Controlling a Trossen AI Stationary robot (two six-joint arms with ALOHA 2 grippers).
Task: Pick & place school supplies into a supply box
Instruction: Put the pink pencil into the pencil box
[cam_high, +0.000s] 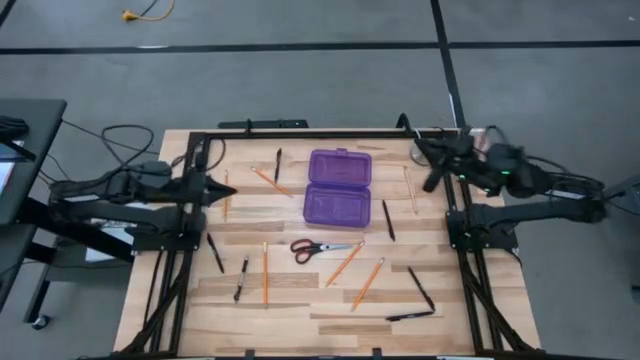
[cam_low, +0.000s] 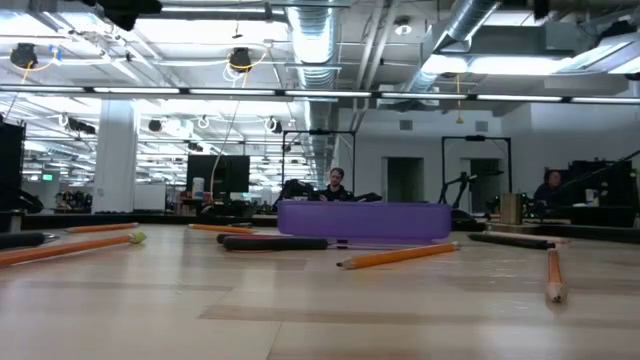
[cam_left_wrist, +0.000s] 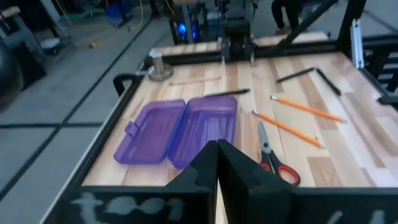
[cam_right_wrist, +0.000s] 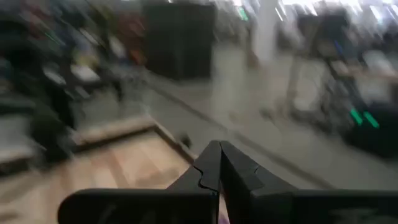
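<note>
The supply box (cam_high: 338, 186) is translucent purple and lies open near the table's far middle; it also shows in the left wrist view (cam_left_wrist: 177, 129) and the low view (cam_low: 365, 220). Red-handled scissors (cam_high: 322, 248) lie flat just in front of it. Several orange pencils (cam_high: 344, 264) and black pens (cam_high: 388, 219) are scattered flat across the wood. My left gripper (cam_high: 228, 190) (cam_left_wrist: 217, 150) hovers shut over the table's left side, pointing toward the box. My right gripper (cam_high: 425, 158) (cam_right_wrist: 219, 150) is shut, high over the far right corner.
A round silver disc (cam_left_wrist: 160, 68) stands near the far right corner. A black frame (cam_high: 250, 128) rims the table. Pencils (cam_low: 395, 257) and a pen (cam_low: 275, 243) lie between the near edge and the box. People sit at desks in the room beyond.
</note>
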